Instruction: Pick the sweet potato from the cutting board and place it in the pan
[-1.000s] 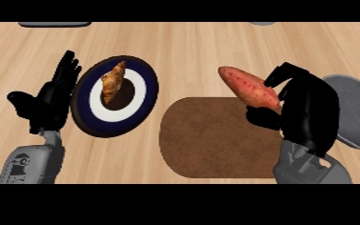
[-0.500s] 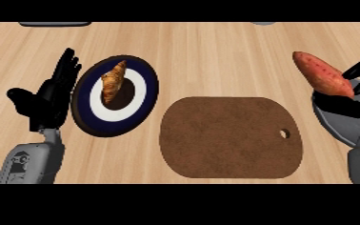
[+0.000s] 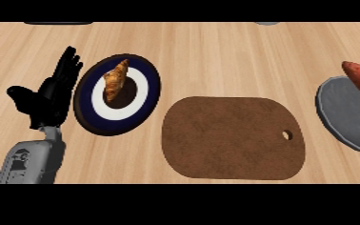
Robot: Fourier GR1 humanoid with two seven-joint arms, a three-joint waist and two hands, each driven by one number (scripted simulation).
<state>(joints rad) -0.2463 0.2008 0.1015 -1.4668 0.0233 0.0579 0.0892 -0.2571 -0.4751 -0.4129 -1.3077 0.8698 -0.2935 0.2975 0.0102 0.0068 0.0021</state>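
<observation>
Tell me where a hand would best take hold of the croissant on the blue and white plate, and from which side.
Probably across the croissant's thicker middle, coming down from above. It lies lengthwise on the plate, pointed end toward the far rim, so its tapered tips give less to hold. Fingers on one long side and thumb on the other should suit. The open left hand rests just left of the plate, so it looks nearest.

On the surface (image 3: 211, 52), the cutting board (image 3: 232, 138) lies before me at centre. To its left sits a plate (image 3: 144, 76) carrying a croissant (image 3: 116, 78), with my left hand (image 3: 53, 93) just left of it. The pan (image 3: 337, 109) lies at the right edge (partly cut off), the sweet potato (image 3: 352, 71) at its far rim.
</observation>
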